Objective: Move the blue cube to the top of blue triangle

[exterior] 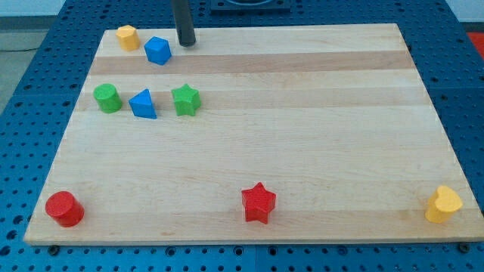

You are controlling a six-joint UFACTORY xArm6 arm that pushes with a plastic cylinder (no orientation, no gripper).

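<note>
The blue cube [158, 51] sits near the board's top left. The blue triangle [143, 104] lies below it, a little to the left, between a green cylinder [107, 98] and a green star [185, 100]. My tip [186, 42] stands just to the right of the blue cube, slightly above it in the view, with a small gap between them.
A yellow block [127, 37] lies at the top left corner, left of the blue cube. A red cylinder [63, 208] is at the bottom left, a red star [259, 202] at the bottom middle, a yellow heart [443, 205] at the bottom right. The wooden board [302, 136] rests on a blue perforated table.
</note>
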